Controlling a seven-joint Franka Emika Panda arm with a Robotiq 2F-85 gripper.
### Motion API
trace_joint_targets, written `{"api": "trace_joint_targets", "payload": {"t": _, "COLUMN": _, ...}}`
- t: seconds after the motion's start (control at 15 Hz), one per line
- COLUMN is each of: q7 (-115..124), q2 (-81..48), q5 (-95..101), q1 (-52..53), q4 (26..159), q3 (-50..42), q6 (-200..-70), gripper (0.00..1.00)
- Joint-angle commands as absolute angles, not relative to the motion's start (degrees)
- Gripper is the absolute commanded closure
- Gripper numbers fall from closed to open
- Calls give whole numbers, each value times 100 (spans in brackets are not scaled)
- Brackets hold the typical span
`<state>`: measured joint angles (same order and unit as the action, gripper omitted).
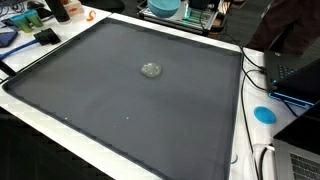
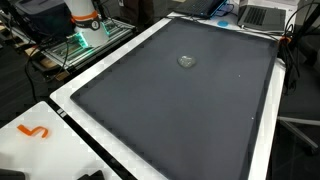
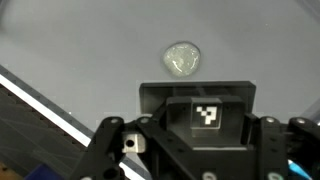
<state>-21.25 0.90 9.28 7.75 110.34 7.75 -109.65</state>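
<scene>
A small clear round object [image 1: 151,69] lies on a large dark grey mat [image 1: 120,110]; both show in both exterior views [image 2: 186,60], [image 2: 190,110]. In the wrist view the clear object [image 3: 182,58] lies on the mat just beyond my gripper [image 3: 197,125]. A black block with a black-and-white square marker [image 3: 205,114] sits between the gripper's side links and hides the fingertips. The gripper is apart from the clear object. The gripper does not show in either exterior view.
The mat lies on a white table [image 2: 75,150]. A blue disc [image 1: 264,113] and a laptop [image 1: 295,75] lie beside the mat, with cables near them. A teal bowl [image 1: 165,8] stands at the back. An orange hook shape [image 2: 35,131] lies on the white table.
</scene>
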Motion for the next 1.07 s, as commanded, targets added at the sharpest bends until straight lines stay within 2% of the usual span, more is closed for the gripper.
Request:
{"api": "trace_joint_targets", "payload": {"t": 0.0, "q7": -2522, "q2": 611, "q5": 776, "q1": 752, "q4": 11425, "q3": 721, "q6": -10759, "gripper": 72}}
{"api": "trace_joint_targets", "payload": {"t": 0.2, "q7": -2461, "q2": 441, "q5": 893, "q1": 789, "q4": 11221, "q3": 735, "q6": -10714, "gripper": 72}}
{"api": "trace_joint_targets", "payload": {"t": 0.27, "q7": -2482, "q2": 486, "q5": 893, "q1": 792, "q4": 11244, "q3": 732, "q6": -10705, "gripper": 47}}
{"api": "trace_joint_targets", "payload": {"t": 0.73, "q7": -2481, "q2": 425, "q5": 893, "q1": 793, "q4": 11228, "q3": 736, "q6": -10707, "gripper": 47}}
{"api": "trace_joint_targets", "payload": {"t": 0.8, "q7": -2481, "q2": 425, "q5": 893, "q1": 792, "q4": 11227, "q3": 736, "q6": -10707, "gripper": 72}}
{"api": "trace_joint_targets", "payload": {"t": 1.0, "q7": -3487, "q2": 265, "q5": 770, "q1": 706, "q4": 11584, "q3": 582, "q6": -10814, "gripper": 72}}
